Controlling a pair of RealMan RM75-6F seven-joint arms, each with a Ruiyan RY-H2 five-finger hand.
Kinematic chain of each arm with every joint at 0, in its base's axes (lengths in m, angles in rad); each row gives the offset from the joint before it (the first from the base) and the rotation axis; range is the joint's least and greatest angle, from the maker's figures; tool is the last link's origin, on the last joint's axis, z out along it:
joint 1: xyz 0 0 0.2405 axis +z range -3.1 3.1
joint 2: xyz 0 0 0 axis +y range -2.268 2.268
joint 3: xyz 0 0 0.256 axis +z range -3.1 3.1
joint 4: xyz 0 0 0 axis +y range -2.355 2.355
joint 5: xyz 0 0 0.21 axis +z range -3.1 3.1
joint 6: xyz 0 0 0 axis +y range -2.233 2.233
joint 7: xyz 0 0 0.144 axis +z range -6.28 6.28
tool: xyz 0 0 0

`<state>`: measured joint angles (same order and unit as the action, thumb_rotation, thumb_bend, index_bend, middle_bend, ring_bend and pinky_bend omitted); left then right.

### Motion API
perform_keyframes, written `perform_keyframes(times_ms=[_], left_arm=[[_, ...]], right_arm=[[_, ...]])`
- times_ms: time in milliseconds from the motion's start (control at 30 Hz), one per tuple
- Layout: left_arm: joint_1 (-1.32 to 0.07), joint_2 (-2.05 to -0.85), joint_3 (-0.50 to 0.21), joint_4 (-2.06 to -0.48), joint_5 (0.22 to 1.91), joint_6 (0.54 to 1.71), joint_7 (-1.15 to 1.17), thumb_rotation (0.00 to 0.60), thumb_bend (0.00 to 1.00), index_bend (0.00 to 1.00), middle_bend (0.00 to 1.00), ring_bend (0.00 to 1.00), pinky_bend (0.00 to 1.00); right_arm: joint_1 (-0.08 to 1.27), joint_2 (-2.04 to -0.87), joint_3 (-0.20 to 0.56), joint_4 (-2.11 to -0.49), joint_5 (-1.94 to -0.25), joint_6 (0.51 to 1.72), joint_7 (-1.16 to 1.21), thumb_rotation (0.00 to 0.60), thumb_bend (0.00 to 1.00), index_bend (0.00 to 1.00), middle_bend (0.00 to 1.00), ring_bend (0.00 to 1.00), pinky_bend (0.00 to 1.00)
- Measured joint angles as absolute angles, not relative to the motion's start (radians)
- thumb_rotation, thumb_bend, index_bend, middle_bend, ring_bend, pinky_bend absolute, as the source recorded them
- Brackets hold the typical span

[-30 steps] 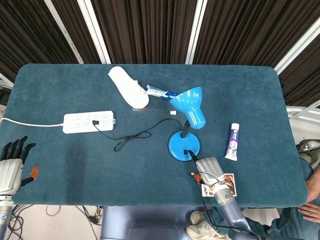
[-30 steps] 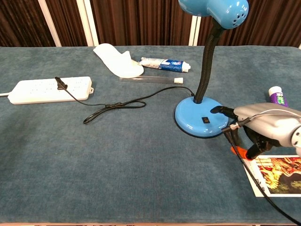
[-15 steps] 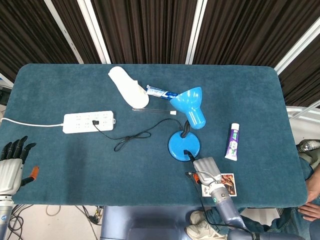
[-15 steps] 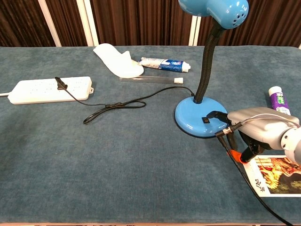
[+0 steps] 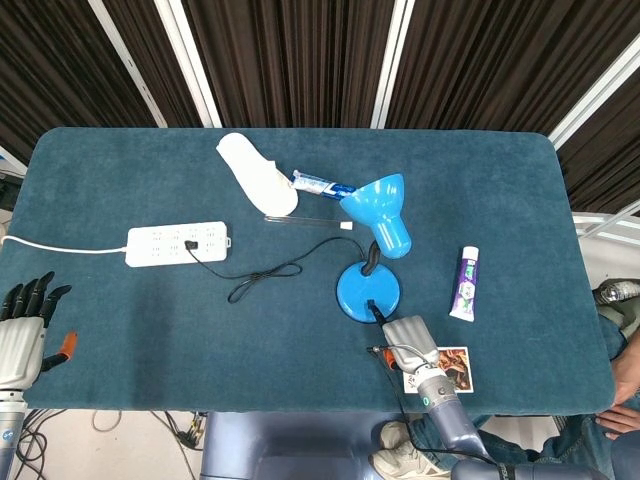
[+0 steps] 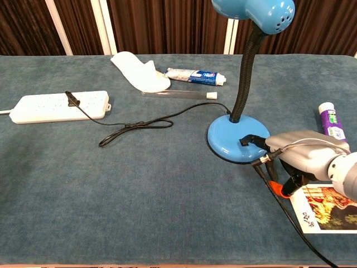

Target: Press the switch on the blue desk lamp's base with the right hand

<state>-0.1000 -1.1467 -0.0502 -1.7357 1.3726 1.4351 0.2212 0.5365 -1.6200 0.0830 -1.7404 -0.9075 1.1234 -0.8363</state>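
Note:
The blue desk lamp stands right of the table's middle, its round base (image 5: 362, 288) (image 6: 227, 140) under a bent black neck and blue shade (image 5: 385, 210). My right hand (image 5: 408, 341) (image 6: 305, 158) lies just in front and to the right of the base. One dark fingertip (image 6: 249, 139) reaches out and rests on the base where the black switch sits, covering it; the other fingers are curled under. In the head view the switch is hidden by that finger. My left hand (image 5: 21, 330) hovers at the table's near left corner, fingers straight and apart, holding nothing.
A white power strip (image 5: 178, 243) (image 6: 58, 106) lies at the left, with the lamp's black cord (image 6: 134, 124) looping across to the base. A white slipper (image 5: 255, 172) and toothpaste tube (image 5: 322, 184) lie behind the lamp. A purple tube (image 5: 465, 283) and picture card (image 5: 455, 367) lie near my right hand.
My right hand has slid left toward the lamp base, and its outstretched fingertip now covers the switch that showed a second ago. The left hand has not moved.

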Motion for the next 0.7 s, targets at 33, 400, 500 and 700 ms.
perform_keyframes(times_ms=[33, 400, 500, 700], left_arm=[[-0.100, -1.146, -0.050, -1.736, 1.373, 1.435, 0.221, 0.600, 0.38, 0.16, 0.00, 0.00, 0.00], [-0.100, -1.145, -0.051, -1.737, 1.372, 1.436, 0.221, 0.600, 0.38, 0.16, 0.00, 0.00, 0.00], [-0.100, -1.145, -0.051, -1.737, 1.373, 1.436, 0.220, 0.600, 0.38, 0.16, 0.00, 0.00, 0.00], [-0.100, -1.145, -0.051, -1.736, 1.373, 1.437, 0.219, 0.600, 0.38, 0.16, 0.00, 0.00, 0.00]], right_arm=[[0.539, -1.621, 0.082, -1.740, -0.901, 1.124, -0.839, 0.600, 0.46, 0.01, 0.54, 0.69, 0.95], [0.552, -1.606, 0.057, -1.760, -0.863, 1.129, -0.860, 0.600, 0.46, 0.01, 0.54, 0.69, 0.98], [0.555, -1.601, 0.049, -1.765, -0.857, 1.131, -0.865, 0.600, 0.46, 0.02, 0.54, 0.69, 0.99], [0.561, -1.597, 0.038, -1.772, -0.846, 1.136, -0.872, 0.600, 0.46, 0.02, 0.54, 0.69, 1.00]])
